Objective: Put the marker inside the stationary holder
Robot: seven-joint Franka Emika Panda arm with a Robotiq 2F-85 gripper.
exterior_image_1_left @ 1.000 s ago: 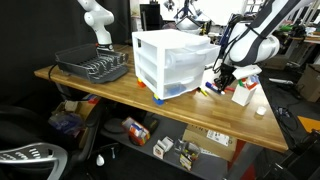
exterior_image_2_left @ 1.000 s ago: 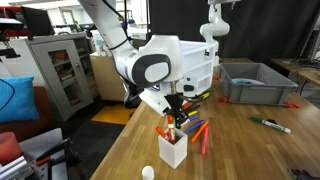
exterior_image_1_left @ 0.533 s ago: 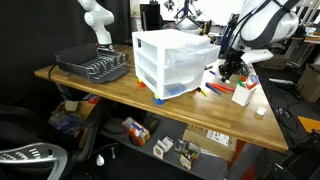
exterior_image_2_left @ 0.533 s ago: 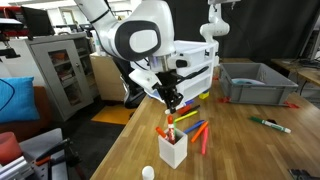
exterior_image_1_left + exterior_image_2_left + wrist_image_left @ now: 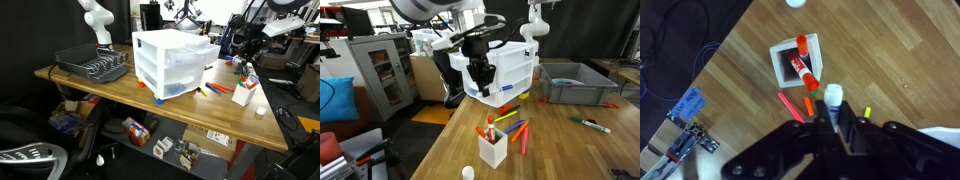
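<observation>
The stationary holder (image 5: 492, 149) is a small white upright box with red and orange pens sticking out, standing near the table's end. It also shows in an exterior view (image 5: 243, 94) and from above in the wrist view (image 5: 795, 62). My gripper (image 5: 480, 86) hangs well above the holder and a little to one side of it, as an exterior view (image 5: 247, 60) also shows. In the wrist view the gripper (image 5: 834, 118) is shut on a marker (image 5: 833, 98) whose white end pokes out between the fingers.
Loose red and orange markers (image 5: 520, 134) lie on the wood beside the holder, and a green marker (image 5: 590, 125) lies farther off. A white cylinder (image 5: 468, 172) sits near the table end. A large white drawer unit (image 5: 170, 62), a dish rack (image 5: 92, 65) and a grey bin (image 5: 575, 82) stand on the table.
My gripper has risen from low beside the holder to well above it. The holder and the loose markers have not moved.
</observation>
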